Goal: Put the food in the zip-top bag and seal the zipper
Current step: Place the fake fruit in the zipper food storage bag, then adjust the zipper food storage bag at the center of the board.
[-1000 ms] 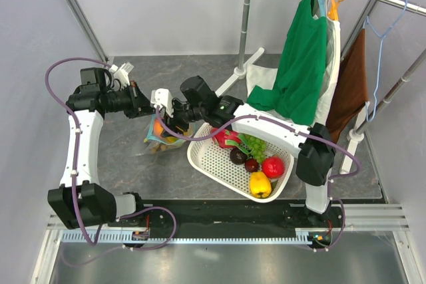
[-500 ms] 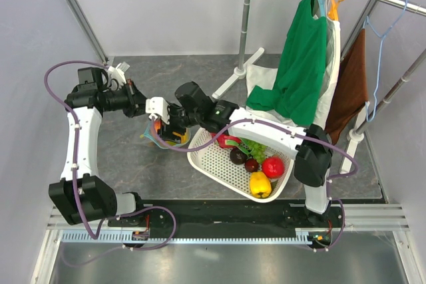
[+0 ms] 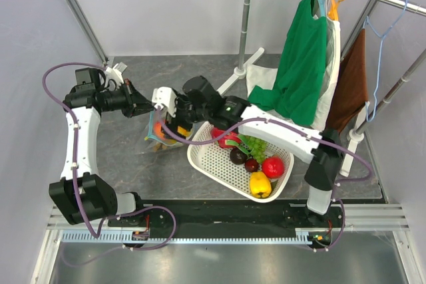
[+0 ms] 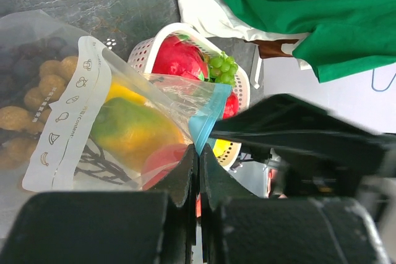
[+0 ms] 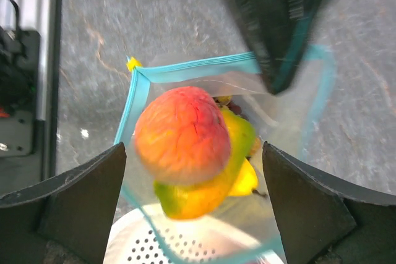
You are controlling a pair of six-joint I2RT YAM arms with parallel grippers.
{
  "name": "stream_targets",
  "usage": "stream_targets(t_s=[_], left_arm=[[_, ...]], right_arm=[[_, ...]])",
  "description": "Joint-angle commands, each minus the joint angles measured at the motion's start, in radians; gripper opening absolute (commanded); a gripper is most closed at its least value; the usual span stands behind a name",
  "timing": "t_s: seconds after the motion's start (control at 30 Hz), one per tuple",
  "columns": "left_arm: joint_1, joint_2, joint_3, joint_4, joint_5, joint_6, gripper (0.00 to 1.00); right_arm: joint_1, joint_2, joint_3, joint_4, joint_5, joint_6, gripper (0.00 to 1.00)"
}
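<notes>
Left gripper (image 4: 197, 153) clamped tight on teal zipper (image 4: 204, 123) corner, holding zip-top bag (image 3: 157, 139) up, centre-left of top view, just left of white basket (image 3: 210, 163). Right gripper (image 5: 193, 153) fingers spread wide, gripping nothing. Orange peach (image 5: 182, 134) between them, at open bag mouth, above mango (image 5: 207, 190).

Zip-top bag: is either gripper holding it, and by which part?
The left gripper is shut on the zip-top bag at its teal zipper; the right gripper is open, holding nothing.

The round orange-red peach (image 5: 180, 135) was motion-blurred; at one o'clock, the black left gripper (image 5: 277, 72) was blurred and cropped by the top edge.
</notes>
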Motion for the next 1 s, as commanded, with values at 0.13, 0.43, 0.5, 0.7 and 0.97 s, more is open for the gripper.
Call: stream_targets(t_s=[0.13,0.43,0.5,0.7,0.97], left_arm=[[0.006,0.007,0.012,0.036,0.071,-0.039,0.02],[0.009,0.014,0.023,0.034,0.069,-0.038,0.02],[0.009,0.013,0.020,0.034,0.069,-0.035,0.02],[0.009,0.011,0.015,0.031,0.066,-0.031,0.02],[0.014,0.016,0.056,-0.024,0.000,0.074,0.08]], right_arm=[[-0.114,-0.120,0.010,-0.017,-0.025,0.203,0.97],[-0.168,-0.059,-0.027,-0.056,-0.008,0.383,0.83],[-0.168,-0.037,-0.030,-0.065,0.013,0.412,0.78],[-0.169,0.001,-0.036,-0.107,0.046,0.464,0.60],[-0.197,-0.039,-0.036,-0.070,-0.112,0.581,0.00]])
